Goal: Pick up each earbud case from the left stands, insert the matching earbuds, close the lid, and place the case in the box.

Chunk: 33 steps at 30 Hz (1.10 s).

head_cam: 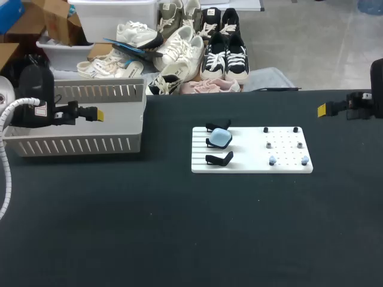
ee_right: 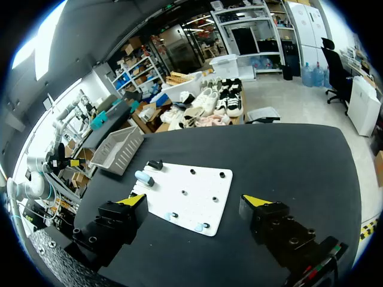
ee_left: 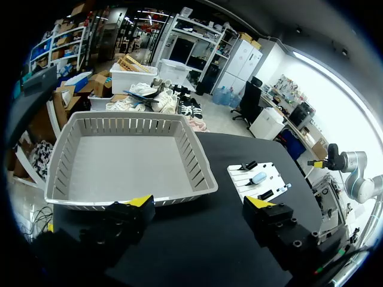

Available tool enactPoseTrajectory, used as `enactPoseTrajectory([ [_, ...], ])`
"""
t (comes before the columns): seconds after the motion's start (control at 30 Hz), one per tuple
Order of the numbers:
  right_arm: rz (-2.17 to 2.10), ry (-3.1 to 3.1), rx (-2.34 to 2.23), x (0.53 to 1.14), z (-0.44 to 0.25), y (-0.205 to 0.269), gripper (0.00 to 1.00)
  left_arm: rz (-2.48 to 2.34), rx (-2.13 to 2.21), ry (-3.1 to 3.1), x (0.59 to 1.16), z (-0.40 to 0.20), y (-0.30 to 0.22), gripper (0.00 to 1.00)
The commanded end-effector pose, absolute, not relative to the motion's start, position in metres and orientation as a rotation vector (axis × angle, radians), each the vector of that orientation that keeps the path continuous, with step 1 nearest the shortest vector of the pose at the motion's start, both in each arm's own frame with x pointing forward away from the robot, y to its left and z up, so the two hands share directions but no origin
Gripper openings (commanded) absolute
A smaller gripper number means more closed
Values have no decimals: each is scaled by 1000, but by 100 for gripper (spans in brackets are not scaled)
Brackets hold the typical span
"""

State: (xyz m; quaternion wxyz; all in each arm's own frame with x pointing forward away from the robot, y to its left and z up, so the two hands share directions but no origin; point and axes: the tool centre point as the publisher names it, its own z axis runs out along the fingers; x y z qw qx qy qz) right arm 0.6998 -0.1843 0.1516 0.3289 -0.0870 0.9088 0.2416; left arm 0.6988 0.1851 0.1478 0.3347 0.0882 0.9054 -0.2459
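A white board (head_cam: 251, 150) lies mid-table with three black stands along its left side. The middle stand holds a light blue earbud case (head_cam: 220, 139); the back stand holds a black one and the front stand holds nothing. Small earbuds (head_cam: 272, 160) sit on pegs on the board's right half: black, grey and blue pairs. My left gripper (head_cam: 94, 113) hovers open over the white basket (head_cam: 78, 143) at the left. My right gripper (head_cam: 326, 109) hangs open at the far right, away from the board. From the right wrist, the board (ee_right: 197, 185) and blue case (ee_right: 143, 178) lie ahead of the open gripper (ee_right: 194, 200).
In the left wrist view the open gripper (ee_left: 200, 203) looks over the basket (ee_left: 66, 161), which holds nothing, with the board (ee_left: 269, 173) off to its right. Black tabletop (head_cam: 191, 227) stretches in front of the board.
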Motion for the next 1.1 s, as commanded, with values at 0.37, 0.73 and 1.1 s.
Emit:
enactPoseTrajectory([
  [0.37,636,2376,-230,700,151,-185,100,-637,230,2370,700,149,185,100],
  [0.73,636,2376,-230,700,151,-185,100,-637,230,2370,700,149,185,100],
  [1.1,636,2376,-230,700,151,-185,100,-592,635,2243,711,156,164,100],
])
